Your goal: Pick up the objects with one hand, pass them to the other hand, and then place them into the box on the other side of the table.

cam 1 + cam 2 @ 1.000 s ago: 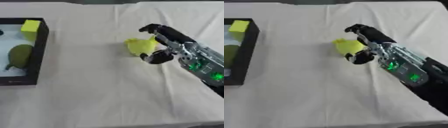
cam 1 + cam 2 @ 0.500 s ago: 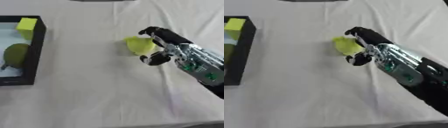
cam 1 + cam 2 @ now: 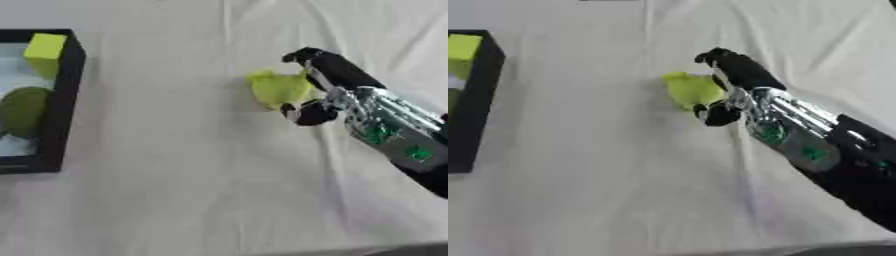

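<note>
Little has moved: your right hand [image 3: 319,92] is still open at the yellow-green crumpled object [image 3: 278,89]; handover and black box [image 3: 68,100] placement remain.

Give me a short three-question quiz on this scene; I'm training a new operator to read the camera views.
1. True or false: the right hand has its fingers and thumb spread open at the yellow-green object.
2. Which things lie in the black box? A: a yellow block and a dark green rounded object; B: a red cup; C: nothing.
3. Fill in: the box sits at the table's ____ side, as the robot sees it.

Key: 1 true; 2 A; 3 left.
</note>
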`<state>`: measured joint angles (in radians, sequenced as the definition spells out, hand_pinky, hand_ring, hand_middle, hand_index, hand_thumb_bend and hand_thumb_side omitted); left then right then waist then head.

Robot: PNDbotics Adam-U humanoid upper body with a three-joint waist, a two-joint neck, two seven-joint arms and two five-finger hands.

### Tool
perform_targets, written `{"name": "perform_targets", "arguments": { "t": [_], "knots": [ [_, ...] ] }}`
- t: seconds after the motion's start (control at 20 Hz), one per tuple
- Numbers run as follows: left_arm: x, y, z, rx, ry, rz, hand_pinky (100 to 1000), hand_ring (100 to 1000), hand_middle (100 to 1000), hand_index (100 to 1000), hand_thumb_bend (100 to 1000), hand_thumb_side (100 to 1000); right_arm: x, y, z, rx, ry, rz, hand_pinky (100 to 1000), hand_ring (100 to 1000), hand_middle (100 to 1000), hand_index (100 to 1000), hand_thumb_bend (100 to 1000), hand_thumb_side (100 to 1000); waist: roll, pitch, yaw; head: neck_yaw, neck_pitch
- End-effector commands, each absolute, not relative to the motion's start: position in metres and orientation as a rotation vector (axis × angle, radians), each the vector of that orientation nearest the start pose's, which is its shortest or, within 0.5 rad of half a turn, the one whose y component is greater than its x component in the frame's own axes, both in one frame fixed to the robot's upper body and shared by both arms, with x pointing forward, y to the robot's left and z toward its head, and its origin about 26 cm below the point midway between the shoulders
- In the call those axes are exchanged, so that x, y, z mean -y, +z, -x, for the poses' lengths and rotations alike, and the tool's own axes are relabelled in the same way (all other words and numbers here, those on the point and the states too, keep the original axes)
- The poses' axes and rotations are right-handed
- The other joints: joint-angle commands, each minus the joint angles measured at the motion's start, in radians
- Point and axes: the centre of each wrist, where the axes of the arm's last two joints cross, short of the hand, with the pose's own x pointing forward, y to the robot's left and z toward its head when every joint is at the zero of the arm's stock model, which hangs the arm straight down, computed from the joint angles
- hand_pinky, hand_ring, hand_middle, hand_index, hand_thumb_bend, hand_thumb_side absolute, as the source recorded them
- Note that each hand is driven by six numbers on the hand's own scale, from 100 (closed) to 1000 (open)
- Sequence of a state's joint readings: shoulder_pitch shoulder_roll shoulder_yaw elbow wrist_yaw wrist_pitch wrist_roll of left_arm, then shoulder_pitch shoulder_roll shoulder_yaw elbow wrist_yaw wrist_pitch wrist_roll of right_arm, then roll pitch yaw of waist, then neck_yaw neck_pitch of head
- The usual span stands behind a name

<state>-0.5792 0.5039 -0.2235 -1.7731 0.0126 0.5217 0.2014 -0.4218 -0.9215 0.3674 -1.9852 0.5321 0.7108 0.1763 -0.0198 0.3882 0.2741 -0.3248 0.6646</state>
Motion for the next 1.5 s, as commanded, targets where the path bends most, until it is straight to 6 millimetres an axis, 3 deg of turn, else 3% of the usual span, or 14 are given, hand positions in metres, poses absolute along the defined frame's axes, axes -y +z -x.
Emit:
{"name": "perform_targets", "arguments": {
  "t": [0.05,0.75,1.35,1.5],
  "knots": [
    [-0.230,0.241,-0.348,1.828,-0.451,-0.479,882,1000,797,706,100,768,0.269,0.234,-0.293,1.359,1.079,1.153,909,903,813,872,377,100,0.008,-0.003,0.001,-0.006,-0.018],
    [-0.225,0.245,-0.346,1.855,-0.464,-0.463,885,1000,791,698,100,768,0.268,0.227,-0.292,1.324,1.084,1.131,896,874,759,831,329,100,-0.002,0.004,0.022,-0.031,-0.035],
    [-0.223,0.251,-0.345,1.880,-0.464,-0.456,886,1000,785,692,100,769,0.270,0.221,-0.290,1.260,1.075,1.156,906,887,759,835,356,100,-0.005,0.029,0.054,-0.072,-0.075],
    [-0.224,0.251,-0.345,1.878,-0.462,-0.457,886,1000,782,690,100,770,0.271,0.221,-0.290,1.263,1.055,1.176,877,830,683,789,332,100,-0.007,0.034,0.056,-0.082,-0.074]
  ]
}}
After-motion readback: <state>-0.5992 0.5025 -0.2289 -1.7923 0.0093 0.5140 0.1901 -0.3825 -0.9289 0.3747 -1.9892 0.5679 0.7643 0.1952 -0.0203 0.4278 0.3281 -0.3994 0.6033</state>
